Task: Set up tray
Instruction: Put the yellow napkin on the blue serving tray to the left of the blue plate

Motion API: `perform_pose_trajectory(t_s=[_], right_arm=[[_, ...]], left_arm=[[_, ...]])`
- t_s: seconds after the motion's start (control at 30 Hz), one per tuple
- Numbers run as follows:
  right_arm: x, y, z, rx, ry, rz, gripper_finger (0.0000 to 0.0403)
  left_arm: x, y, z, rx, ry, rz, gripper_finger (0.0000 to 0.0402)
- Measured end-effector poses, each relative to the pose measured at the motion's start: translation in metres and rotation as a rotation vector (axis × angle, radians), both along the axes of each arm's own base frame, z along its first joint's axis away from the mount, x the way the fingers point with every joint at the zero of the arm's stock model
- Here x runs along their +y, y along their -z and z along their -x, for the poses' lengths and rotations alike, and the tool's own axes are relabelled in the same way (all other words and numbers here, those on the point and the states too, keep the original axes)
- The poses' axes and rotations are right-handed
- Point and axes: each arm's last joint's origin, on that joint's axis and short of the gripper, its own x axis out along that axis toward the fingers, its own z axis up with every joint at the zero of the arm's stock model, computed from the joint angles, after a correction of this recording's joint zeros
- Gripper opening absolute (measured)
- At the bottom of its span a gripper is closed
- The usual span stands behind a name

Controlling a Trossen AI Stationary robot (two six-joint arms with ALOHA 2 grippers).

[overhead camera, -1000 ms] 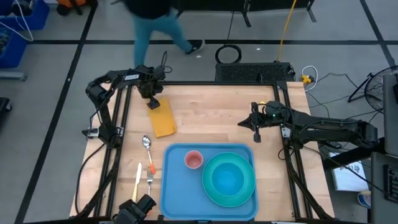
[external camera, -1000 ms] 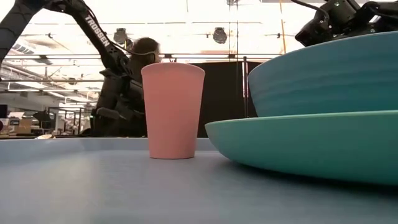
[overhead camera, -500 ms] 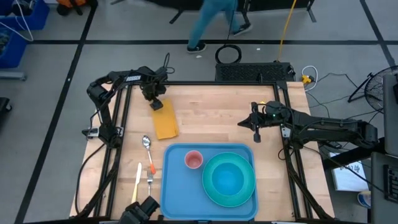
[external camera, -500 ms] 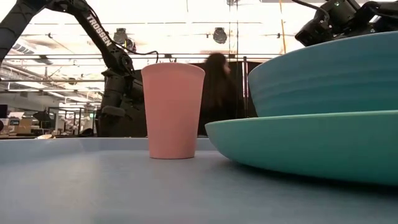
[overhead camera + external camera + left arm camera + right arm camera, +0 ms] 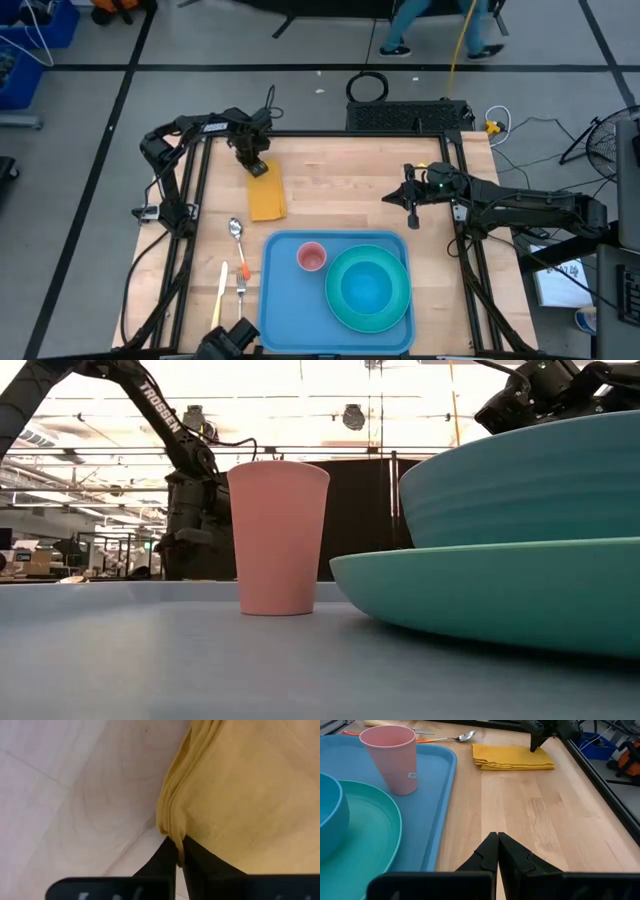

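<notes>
We see the left gripper pinched tight on the far edge of the folded yellow cloth napkin, which lies flat on the light wooden table just beyond the metal spoon. The right gripper hangs over the table's right side, fingers pressed together on nothing. The large flat blue plastic tray sits at the near edge, carrying the pink plastic cup and the turquoise bowl on its round turquoise plate.
</notes>
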Motion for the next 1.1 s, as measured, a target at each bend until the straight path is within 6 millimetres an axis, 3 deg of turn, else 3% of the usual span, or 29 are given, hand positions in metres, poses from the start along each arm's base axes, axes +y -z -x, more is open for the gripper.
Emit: perform_pose_trajectory(t_s=[0.13, 0.3, 0.47, 0.63, 0.83, 1.1], right_arm=[[0.0, 0.0, 0.0, 0.0, 0.0, -0.001, 0.0001], [0.0, 0.0, 0.0, 0.0, 0.001, -0.001, 0.0001], [0.0, 0.0, 0.0, 0.0, 0.001, -0.001, 0.0001], [0.0, -0.001, 0.0, -0.011, 0.008, -0.014, 0.0001], [-0.001, -0.004, -0.002, -0.047, 0.011, -0.013, 0.0001], [-0.001, -0.004, -0.002, -0.048, 0.015, -0.024, 0.0001]], left_arm=[[-0.011, -0.013, -0.008, 0.029, 0.009, -0.077, 0.0007], [-0.037, -0.065, -0.013, -0.035, 0.0, -0.248, 0.0006], [-0.078, -0.125, -0.006, -0.181, -0.023, -0.391, 0.0006], [-0.127, -0.165, 0.003, -0.323, -0.013, -0.461, 0.0005], [-0.182, -0.186, 0.009, -0.451, 0.046, -0.434, 0.0005], [-0.236, -0.202, 0.019, -0.379, 0.059, -0.452, 0.0005]])
